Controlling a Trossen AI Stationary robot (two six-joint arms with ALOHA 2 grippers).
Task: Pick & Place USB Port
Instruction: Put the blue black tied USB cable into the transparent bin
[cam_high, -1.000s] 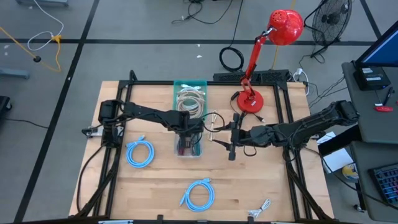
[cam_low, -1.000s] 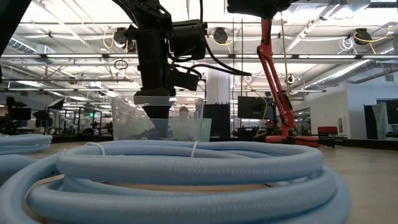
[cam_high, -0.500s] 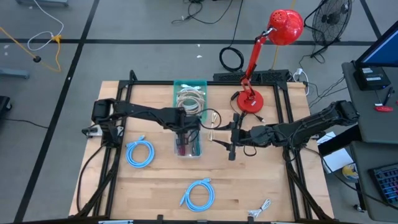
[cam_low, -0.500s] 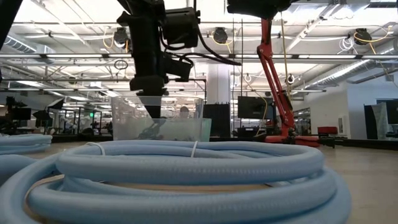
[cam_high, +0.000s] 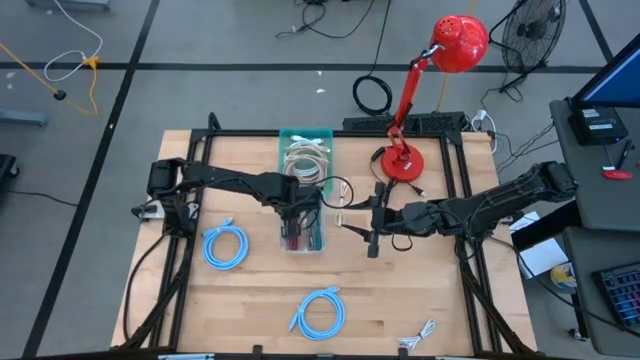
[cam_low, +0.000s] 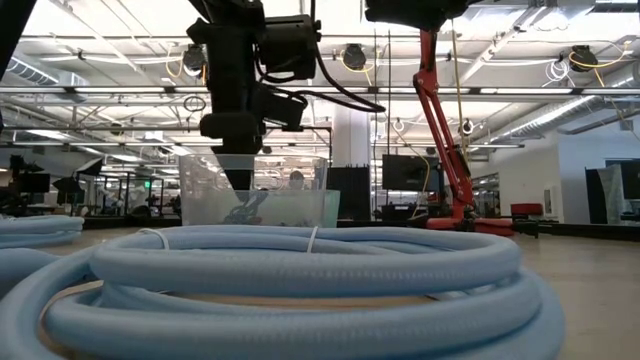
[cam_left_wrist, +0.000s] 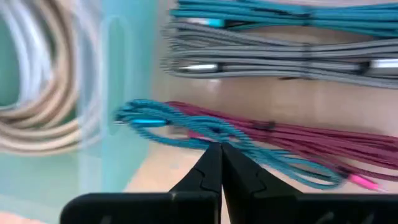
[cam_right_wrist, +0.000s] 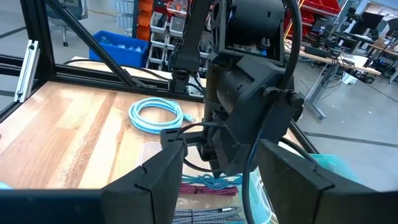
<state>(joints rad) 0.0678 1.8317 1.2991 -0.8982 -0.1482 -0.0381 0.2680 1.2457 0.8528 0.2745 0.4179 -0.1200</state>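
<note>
From the high view, the left gripper (cam_high: 296, 226) hangs over the clear bin (cam_high: 303, 190) in the middle of the tabletop (cam_high: 250, 290), above the end of the bin that holds the coloured cables. The right gripper (cam_high: 372, 232) waits just beside the bin, near the base of the red lamp (cam_high: 400, 163). Two blue cable coils (cam_high: 225, 246) lie loose on the tabletop, well apart from the bin.

In the low view, the left gripper (cam_low: 238, 170) points down through the bin's open top, its tip inside the clear walls but above the cables at the bottom. Whether anything comes up with it cannot be told from here.

The left wrist view settles more: the jaws are clenched to a point on the teal braided cable (cam_left_wrist: 186, 121), which crosses the maroon cable (cam_left_wrist: 298, 140) on the bin floor. Grey cables (cam_left_wrist: 261, 62) lie further off. It looks like the pick is secured; the cable appears to be held at the bin.

The right wrist view looks at the left arm over the bin; the right jaws stand released and empty.

Judging by this, the task is under way: a USB cable has been picked and has yet to be placed.
</note>
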